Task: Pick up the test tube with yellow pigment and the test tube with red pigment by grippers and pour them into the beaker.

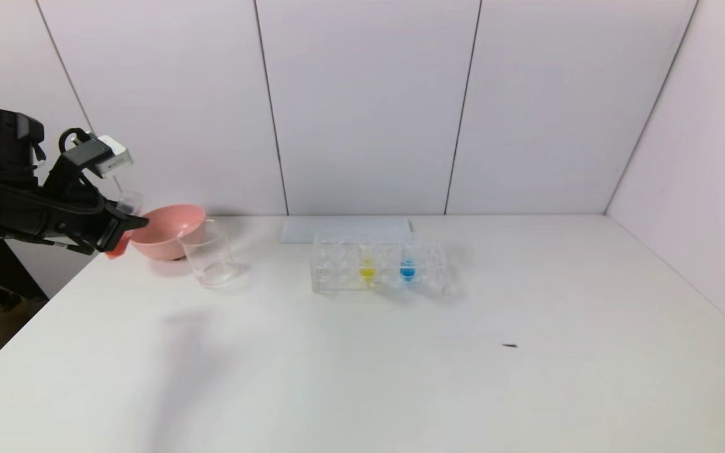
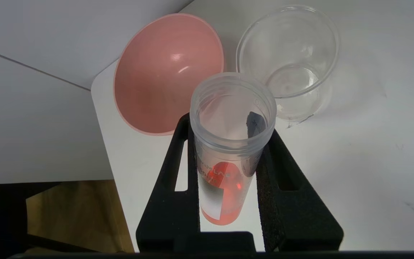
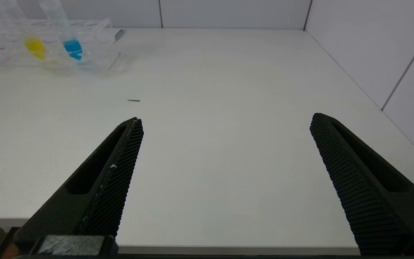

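My left gripper [image 1: 128, 224] hangs at the table's far left, just left of the pink bowl, shut on the test tube with red pigment [image 1: 129, 202]. In the left wrist view the black fingers [image 2: 178, 169] clamp that tube [image 2: 223, 187] below its open mouth, with red-orange liquid at its round tip. The clear beaker [image 1: 210, 255] stands right of the bowl, beyond the tube's mouth [image 2: 288, 61]. The test tube with yellow pigment [image 1: 367, 267] stands in the clear rack [image 1: 337, 270], also seen from the right wrist [image 3: 34, 46]. My right gripper [image 3: 225, 122] is open, holding nothing, above the table's near edge.
A pink bowl [image 1: 167, 229] sits at the back left, close to the beaker's side [image 2: 164, 72]. A blue-liquid tube [image 1: 407, 269] stands beside the yellow one. A pale mat [image 1: 345, 229] lies behind the rack. A small dark speck [image 1: 510, 345] lies on the white table.
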